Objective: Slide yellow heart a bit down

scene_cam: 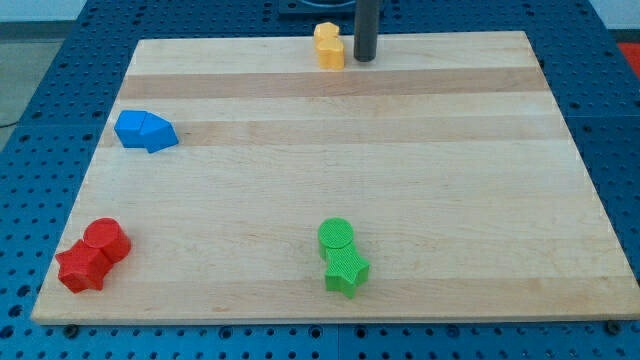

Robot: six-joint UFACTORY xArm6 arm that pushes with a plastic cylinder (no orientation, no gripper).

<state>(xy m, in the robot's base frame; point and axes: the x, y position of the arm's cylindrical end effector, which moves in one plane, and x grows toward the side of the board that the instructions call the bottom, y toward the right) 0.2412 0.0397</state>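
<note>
- The wooden counter (420, 200) fills most of the view, pale planks running left to right, resting on a blue perforated base (30, 90).
- The dark rod comes down from the view's top edge at about 12 o'clock; my tip (365, 58) rests on the counter near its far edge. It is a plain rod, with no tool on it to open or close.
- At about 8 o'clock, near the counter's lower left corner, a red cylinder (108, 240) touches a red star-like block (80, 268) just below and left of it.
- At about 6 o'clock, a green cylinder (336, 237) touches a green star-shaped block (346, 272) directly below it.
- At about 10 o'clock, near the left edge, lie two blue blocks (145, 131) pressed together; their exact shapes are hard to tell.
- The yellow heart (328, 45) sits at 12 o'clock by the far edge, just beside my tip, at the tip's 9 o'clock; whether they touch I cannot tell.
</note>
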